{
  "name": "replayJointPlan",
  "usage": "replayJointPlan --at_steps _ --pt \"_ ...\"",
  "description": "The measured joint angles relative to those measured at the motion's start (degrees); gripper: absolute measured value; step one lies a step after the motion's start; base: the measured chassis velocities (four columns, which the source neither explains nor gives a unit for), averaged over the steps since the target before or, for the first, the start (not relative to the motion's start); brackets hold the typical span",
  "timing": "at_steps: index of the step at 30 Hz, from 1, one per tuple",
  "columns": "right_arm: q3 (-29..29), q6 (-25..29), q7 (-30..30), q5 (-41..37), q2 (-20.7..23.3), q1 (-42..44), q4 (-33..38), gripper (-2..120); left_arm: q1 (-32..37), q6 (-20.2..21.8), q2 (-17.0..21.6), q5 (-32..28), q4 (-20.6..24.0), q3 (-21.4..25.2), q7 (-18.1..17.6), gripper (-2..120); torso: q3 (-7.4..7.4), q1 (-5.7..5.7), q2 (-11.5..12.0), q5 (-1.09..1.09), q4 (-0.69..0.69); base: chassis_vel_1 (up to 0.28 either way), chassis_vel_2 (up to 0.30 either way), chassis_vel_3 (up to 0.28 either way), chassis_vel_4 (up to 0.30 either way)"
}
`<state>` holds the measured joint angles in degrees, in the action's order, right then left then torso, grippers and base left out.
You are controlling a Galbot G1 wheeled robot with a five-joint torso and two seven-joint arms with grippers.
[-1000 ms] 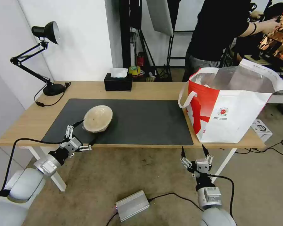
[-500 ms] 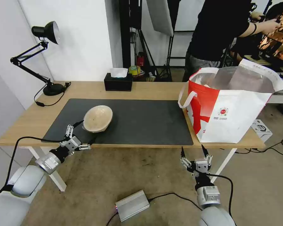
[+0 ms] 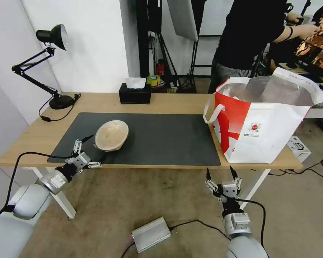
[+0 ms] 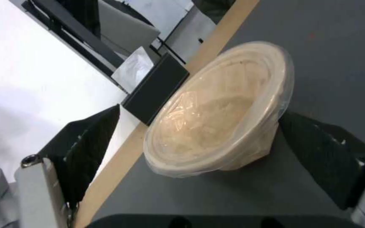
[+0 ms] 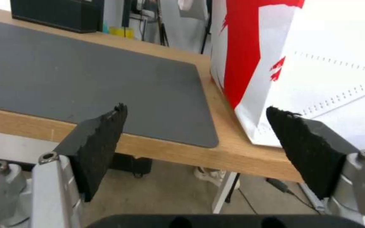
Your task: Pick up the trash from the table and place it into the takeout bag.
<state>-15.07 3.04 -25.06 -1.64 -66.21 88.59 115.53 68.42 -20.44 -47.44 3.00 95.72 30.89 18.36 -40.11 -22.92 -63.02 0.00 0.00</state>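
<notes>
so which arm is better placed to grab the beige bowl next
Left. The left end effector sits open at the mat's near edge right by the beige bowl, which lies just beyond its fingertips. The right end effector hangs open in front of the table by the takeout bag.

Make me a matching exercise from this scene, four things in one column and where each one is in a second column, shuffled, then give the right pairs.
Things:
1. beige bowl
2. takeout bag
3. black tissue box
4. right gripper

Places:
A. far edge of the table, behind the mat
B. in front of the table's front edge, open
C. the table's right end
D. on the mat, in front of the open left gripper

Pairs: 1-D, 2-C, 3-A, 4-B
</notes>
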Motion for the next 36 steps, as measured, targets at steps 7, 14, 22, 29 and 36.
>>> replayJointPlan --at_steps 7,14,22,29,36 --pt "-0.01 0.00 0.00 0.04 -0.13 0.04 0.01 88 -0.99 0.00 0.34 -0.05 -0.87 -0.91 0.00 100 0.00 0.00 0.00 0.00 0.00 0.000 0.000 0.000 0.000" --pt "-0.02 0.03 0.00 0.11 -0.29 0.02 -0.27 88 -1.52 -0.01 0.34 -0.06 -1.36 -1.30 0.04 100 0.00 0.00 0.00 0.00 0.00 0.000 0.000 0.000 0.000" --pt "-0.03 0.07 0.00 0.13 -0.31 -0.22 -0.51 88 -2.21 -0.30 0.38 -0.07 -2.10 -1.73 0.06 100 0.00 0.01 0.00 0.00 0.00 0.000 0.000 0.000 0.000" --pt "0.03 0.19 -0.01 0.17 -0.39 -0.49 -0.94 88 -2.74 -0.33 0.34 -0.06 -2.10 -1.94 0.09 100 0.00 0.01 0.00 0.00 0.00 0.000 0.000 0.000 0.000" --pt "0.20 0.21 -0.01 0.20 -0.49 -0.78 -1.18 88 -3.68 -0.33 0.33 -0.05 -2.80 -2.74 0.09 96 0.00 0.01 0.00 0.00 0.00 0.000 0.000 0.000 0.000"
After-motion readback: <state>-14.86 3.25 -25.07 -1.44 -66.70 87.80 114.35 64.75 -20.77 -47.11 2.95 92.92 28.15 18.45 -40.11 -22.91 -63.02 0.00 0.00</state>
